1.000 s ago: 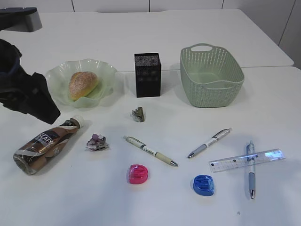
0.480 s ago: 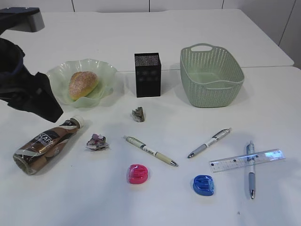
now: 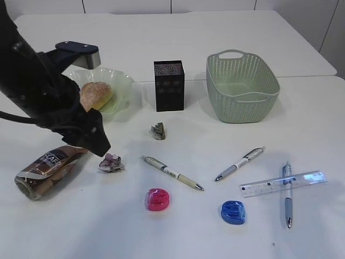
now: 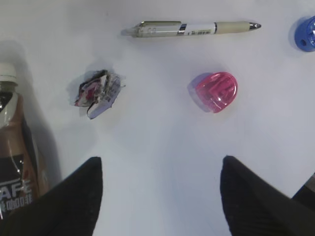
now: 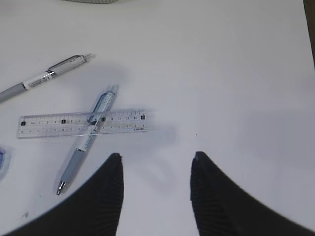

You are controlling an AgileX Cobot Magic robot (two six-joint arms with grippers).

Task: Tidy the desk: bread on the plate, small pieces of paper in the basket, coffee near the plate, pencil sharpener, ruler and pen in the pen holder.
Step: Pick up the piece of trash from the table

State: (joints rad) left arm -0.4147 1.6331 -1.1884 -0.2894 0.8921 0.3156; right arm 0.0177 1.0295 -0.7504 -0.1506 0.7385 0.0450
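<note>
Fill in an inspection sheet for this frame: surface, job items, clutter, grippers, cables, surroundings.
Surface: white desk, bare between items.
Job items: bread in the plate; coffee lying on its side; basket looks empty; pen holder upright; ruler lying across a blue pen; two more pens; pink sharpener, blue sharpener.
Clutter: two paper scraps.
Grippers: left gripper open, empty, above the desk; right gripper open, empty.
Cables: black one by the left arm.
Surroundings: second white table behind.
</note>
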